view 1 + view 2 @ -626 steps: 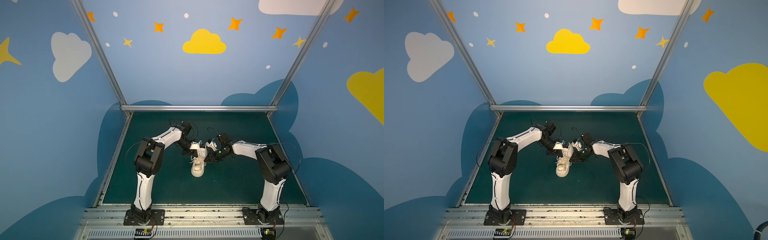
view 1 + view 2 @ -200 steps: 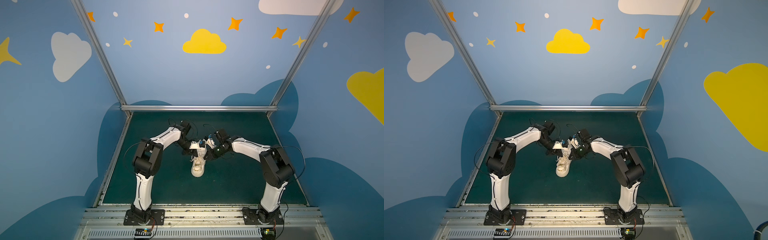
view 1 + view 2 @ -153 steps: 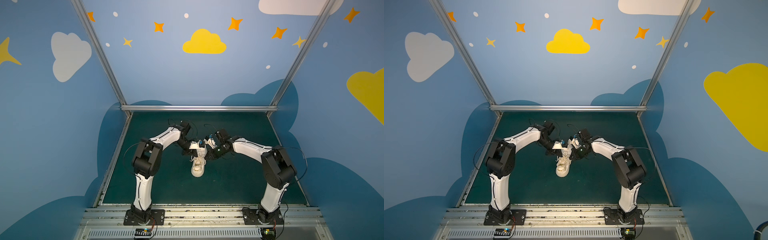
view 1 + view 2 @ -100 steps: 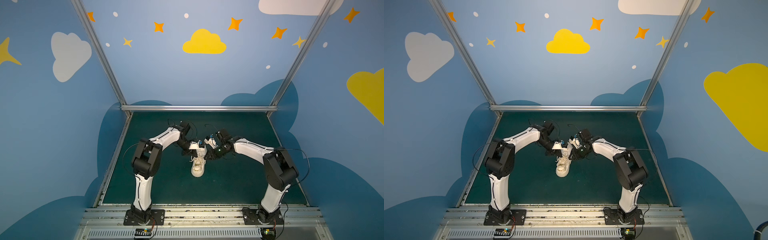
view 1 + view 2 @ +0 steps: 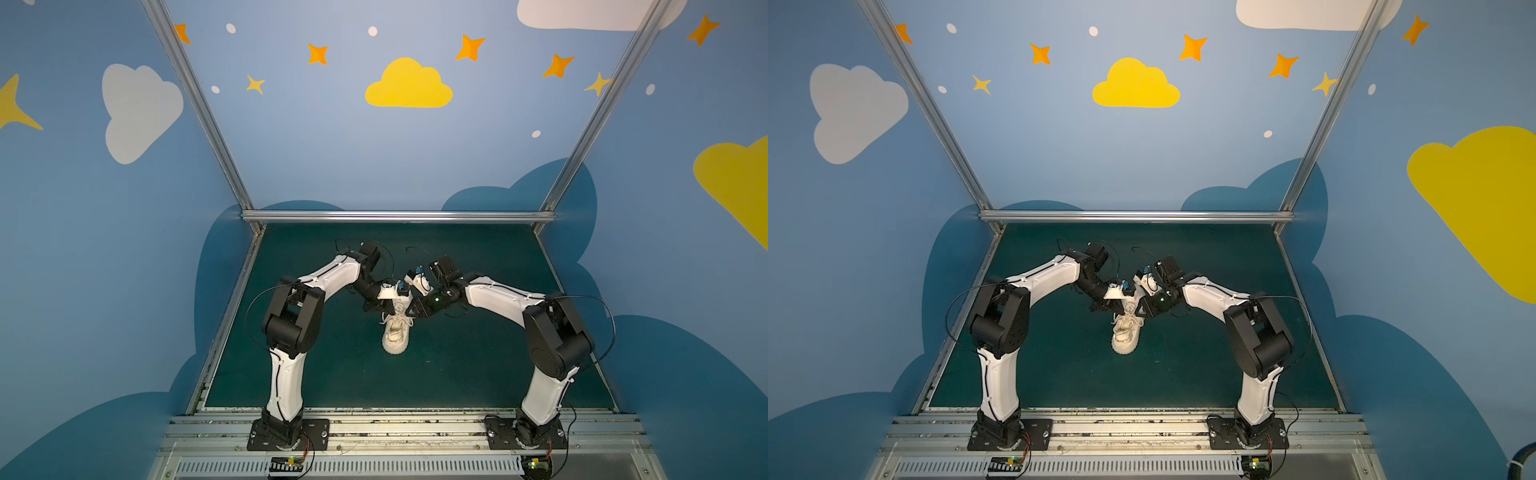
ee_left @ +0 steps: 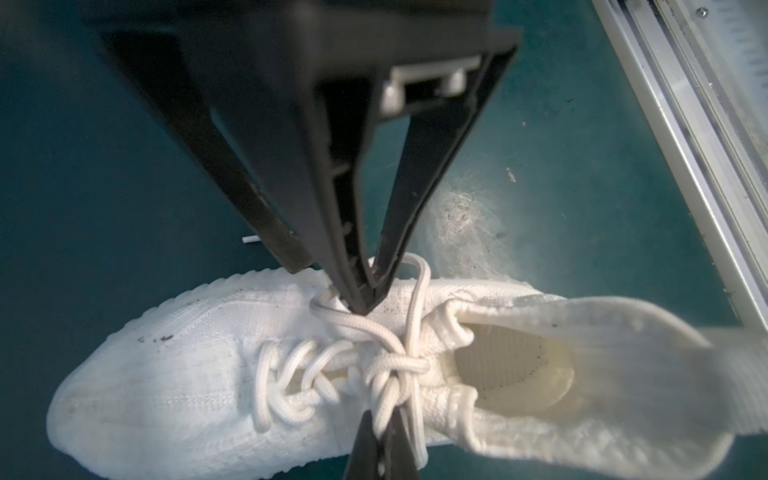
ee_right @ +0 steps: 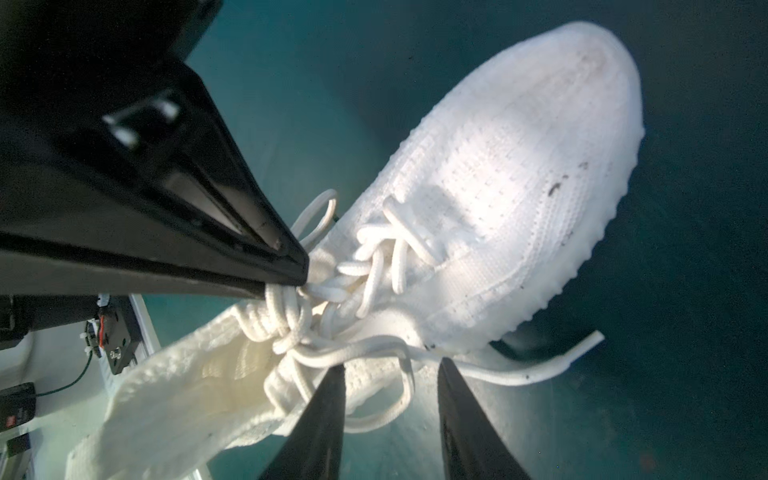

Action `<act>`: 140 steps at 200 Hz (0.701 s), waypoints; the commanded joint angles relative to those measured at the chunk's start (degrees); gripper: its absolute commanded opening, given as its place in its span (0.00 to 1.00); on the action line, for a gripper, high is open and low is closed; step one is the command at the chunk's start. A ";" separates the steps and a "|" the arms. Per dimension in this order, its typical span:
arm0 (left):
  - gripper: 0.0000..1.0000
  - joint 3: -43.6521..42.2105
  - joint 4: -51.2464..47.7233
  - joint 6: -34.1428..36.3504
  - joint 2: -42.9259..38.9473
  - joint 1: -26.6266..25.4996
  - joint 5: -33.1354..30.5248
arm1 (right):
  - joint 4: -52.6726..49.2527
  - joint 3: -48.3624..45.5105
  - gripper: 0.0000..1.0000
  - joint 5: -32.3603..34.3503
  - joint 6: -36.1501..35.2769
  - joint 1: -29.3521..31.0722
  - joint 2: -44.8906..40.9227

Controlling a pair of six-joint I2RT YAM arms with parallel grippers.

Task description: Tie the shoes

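Left fingers [image 7: 249, 241] pinched tight on the laces [image 7: 282, 307], right beside the knot [image 6: 399, 365]. My read: that hold puts tension on the bow so it can't slacken. Right fingers [image 7: 320, 415] part-open, clamping nothing. One loop [image 7: 386, 419] hangs in their gap and the loose tail [image 7: 540, 372] runs past. Shoe [image 5: 395, 338] sits sole-down mid-table [image 5: 478, 365], between both arms. Knot looks formed. Likely next: right grips that loop, both pull outward.

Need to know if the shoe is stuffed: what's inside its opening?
Inside the shoe, the left wrist view shows only a pale perforated insole. Further forward the interior is hidden under the knit upper and the knotted laces.
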 commanded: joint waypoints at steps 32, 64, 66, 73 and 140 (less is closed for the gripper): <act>0.03 -1.34 0.66 -0.71 -1.57 0.47 2.07 | 4.02 -1.53 0.39 -5.42 -5.15 0.08 -0.12; 0.03 -1.89 2.30 -1.06 -1.57 0.91 2.99 | 4.25 -1.26 0.42 -10.88 -5.11 -1.07 1.46; 0.03 -1.88 2.44 -1.12 -1.55 0.98 3.08 | 4.54 -1.40 0.42 -11.23 -4.88 -1.19 1.53; 0.03 -2.15 2.97 -1.20 -1.67 1.09 3.58 | 5.56 -1.99 0.42 -12.37 -4.29 -1.46 1.69; 0.03 -6.53 8.91 -2.89 -3.39 1.54 6.66 | 9.48 -1.96 0.45 -17.75 -0.40 -3.26 4.83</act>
